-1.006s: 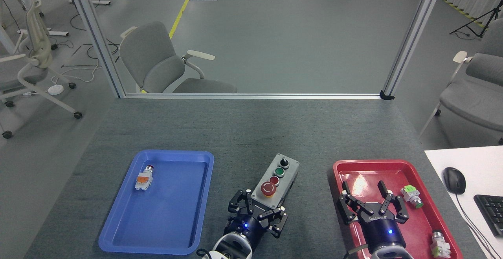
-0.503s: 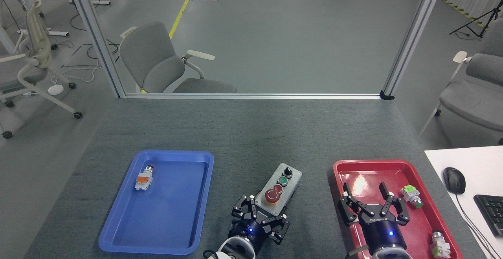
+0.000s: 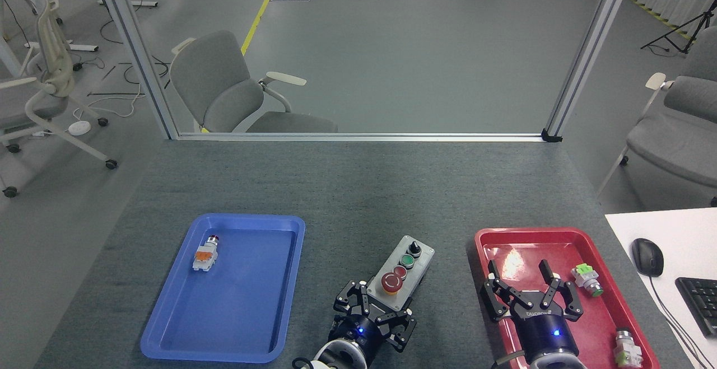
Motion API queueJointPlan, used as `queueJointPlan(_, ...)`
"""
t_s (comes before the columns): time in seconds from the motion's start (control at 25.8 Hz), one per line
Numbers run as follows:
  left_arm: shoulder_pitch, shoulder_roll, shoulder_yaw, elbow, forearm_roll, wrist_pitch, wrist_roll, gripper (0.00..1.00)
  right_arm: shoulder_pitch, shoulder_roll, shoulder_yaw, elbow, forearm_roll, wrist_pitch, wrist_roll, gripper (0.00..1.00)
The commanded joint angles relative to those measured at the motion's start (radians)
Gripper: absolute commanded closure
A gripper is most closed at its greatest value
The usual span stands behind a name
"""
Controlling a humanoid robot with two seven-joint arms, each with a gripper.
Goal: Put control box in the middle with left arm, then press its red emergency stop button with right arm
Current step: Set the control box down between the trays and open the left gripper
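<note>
The control box (image 3: 404, 268), light grey with a black base, lies at an angle over the middle (image 3: 358, 201) of the dark-grey tabletop, between the two trays. Its red emergency stop button (image 3: 391, 283) is the control nearest me, ahead of a small red button, a green button and a black knob. My left gripper (image 3: 381, 308) is shut on the box's near end, a finger on each side. I cannot tell whether the box rests on the table. My right gripper (image 3: 518, 272) hovers open over the red tray (image 3: 526, 234), holding nothing.
A blue tray (image 3: 235, 324) at the left holds a white-and-orange switch part (image 3: 205, 254). The red tray carries a green-topped part (image 3: 587, 278) and another part (image 3: 627, 348). A white desk with a mouse (image 3: 648, 257) and keyboard (image 3: 700, 302) borders the right. A metal frame (image 3: 358, 136) edges the far side.
My left gripper has carried the control box slightly right and towards me, and it sits lower in view. The right gripper has stayed open over the red tray.
</note>
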Motion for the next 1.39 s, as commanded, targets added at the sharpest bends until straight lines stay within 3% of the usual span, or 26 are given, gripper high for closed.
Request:
queueJointPlan(0.0,0.0,0.0,-0.022,-0.002,0.001,0.005,0.0,0.47,-0.001,0.0,0.0,0.0,0.0,-0.005,0.0,0.01)
queueJointPlan(0.43,0.001,0.0,-0.023,-0.017,0.002,0.007,0.004,0.11,0.002,-0.002,0.0,0.0,-0.001,-0.007,0.0,0.01)
queueJointPlan(0.81,0.004,0.002,-0.015,-0.022,0.022,0.022,0.0,0.02,-0.001,0.0,0.0,-0.001,-0.001,-0.008,0.0,0.01)
queueJointPlan(0.97,0.061,0.014,-0.012,-0.08,0.022,0.005,0.003,0.01,0.002,0.0,0.0,-0.001,-0.001,-0.008,0.0,0.01)
queueJointPlan(1.35,0.222,0.238,0.043,-0.381,0.048,-0.018,-0.002,0.01,0.004,0.009,0.002,-0.001,0.005,-0.013,-0.001,0.1)
